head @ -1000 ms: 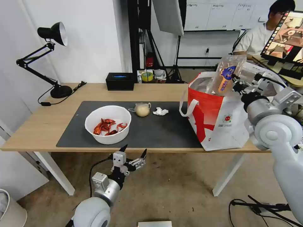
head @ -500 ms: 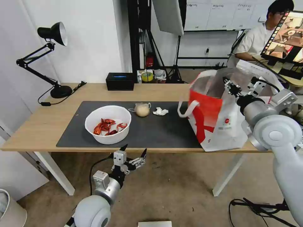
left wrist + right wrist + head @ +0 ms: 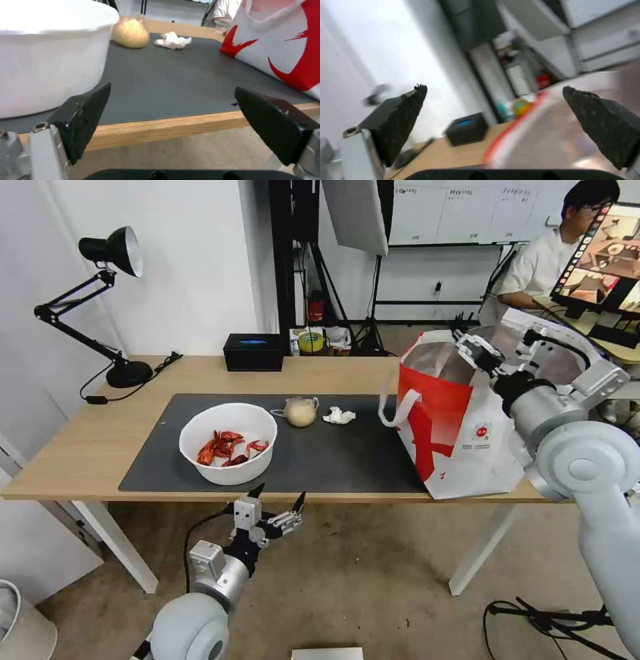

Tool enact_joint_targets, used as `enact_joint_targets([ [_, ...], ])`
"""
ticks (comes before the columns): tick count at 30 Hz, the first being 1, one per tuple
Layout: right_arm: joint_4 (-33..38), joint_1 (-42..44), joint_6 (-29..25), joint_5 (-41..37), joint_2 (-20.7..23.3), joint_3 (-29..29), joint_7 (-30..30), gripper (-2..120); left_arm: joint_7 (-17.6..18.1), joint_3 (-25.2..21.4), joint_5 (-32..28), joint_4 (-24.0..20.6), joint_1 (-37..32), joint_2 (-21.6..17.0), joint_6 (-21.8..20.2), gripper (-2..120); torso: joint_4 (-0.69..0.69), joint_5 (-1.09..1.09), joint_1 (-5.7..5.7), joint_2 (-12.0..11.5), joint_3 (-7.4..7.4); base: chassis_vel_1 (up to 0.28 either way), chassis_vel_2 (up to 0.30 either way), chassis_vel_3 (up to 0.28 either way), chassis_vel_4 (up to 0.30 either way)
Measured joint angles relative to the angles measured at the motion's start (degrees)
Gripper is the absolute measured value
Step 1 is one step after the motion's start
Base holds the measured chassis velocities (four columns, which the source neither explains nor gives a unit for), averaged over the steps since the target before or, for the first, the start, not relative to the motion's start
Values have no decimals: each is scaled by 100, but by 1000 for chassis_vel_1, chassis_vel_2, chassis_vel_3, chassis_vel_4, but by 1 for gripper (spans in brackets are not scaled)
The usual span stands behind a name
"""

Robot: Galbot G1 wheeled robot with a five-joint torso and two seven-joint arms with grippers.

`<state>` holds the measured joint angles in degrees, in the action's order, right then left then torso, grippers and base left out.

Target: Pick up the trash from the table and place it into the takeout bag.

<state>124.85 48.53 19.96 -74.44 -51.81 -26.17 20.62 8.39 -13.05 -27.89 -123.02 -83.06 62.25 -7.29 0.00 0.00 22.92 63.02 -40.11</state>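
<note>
right gripper spread empty over the takeout bag mouth.

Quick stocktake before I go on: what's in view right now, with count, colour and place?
bowl: 1, white, red shells inside, mat's left part
knotted bag: 1, clear, beige lump, mat's middle
tissue: 1, white, beside the knotted bag
takeout bag: 1, red-white, table's right end
table: 1, light wood
mat: 1, dark grey
box: 1, black, far edge
lamp: 1, black, far left
left gripper: open, below near edge
right gripper: open, over takeout bag
</note>
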Motion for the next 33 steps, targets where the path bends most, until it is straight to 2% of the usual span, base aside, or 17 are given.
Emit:
enact_joint_targets([
  [1, 105, 68, -5, 162, 34, 93, -254, 100, -3, -31, 9, -7, -23, 9, 11, 100, 0, -1, 0, 0, 0, 0, 0, 0, 0],
  [2, 105, 68, -5, 162, 34, 93, -254, 100, -3, -31, 9, -7, -23, 9, 11, 100, 0, -1, 0, 0, 0, 0, 0, 0, 0],
  [5, 298, 353, -2, 888, 112, 357, -878, 100, -22, -135, 54, -24, -127, 21, 75, 100, 0, 0, 0, 0, 0, 0, 0, 0, 0],
  [10, 389, 757, -41, 1574, 179, 477, -1395, 100, -63, -254, 94, -39, -260, 28, 156, 100, 0, 0, 0, 0, 0, 0, 0, 0, 0],
  [14, 370, 1369, -314, 2681, 255, 517, -1955, 100, -145, -399, 126, -43, -422, 74, 258, 100, -1, 0, 0, 0, 0, 0, 0, 0, 0],
  [19, 270, 1772, -547, 3202, 165, 656, -1998, 100, -158, -434, 123, -68, -501, 118, 257, 100, 0, 1, 0, 0, 0, 0, 0, 0, 0],
  [22, 164, 2112, -700, 3604, -47, 787, -1972, 100, -167, -500, 153, -17, -541, 163, 264, 100, 0, 0, 0, 0, 0, 0, 0, 0, 0],
  [33, -199, 2940, -1204, 4275, -638, 971, -1869, 100, -190, -722, 203, 114, -688, 169, 383, 100, 0, -1, 0, 0, 0, 0, 0, 0, 0],
])
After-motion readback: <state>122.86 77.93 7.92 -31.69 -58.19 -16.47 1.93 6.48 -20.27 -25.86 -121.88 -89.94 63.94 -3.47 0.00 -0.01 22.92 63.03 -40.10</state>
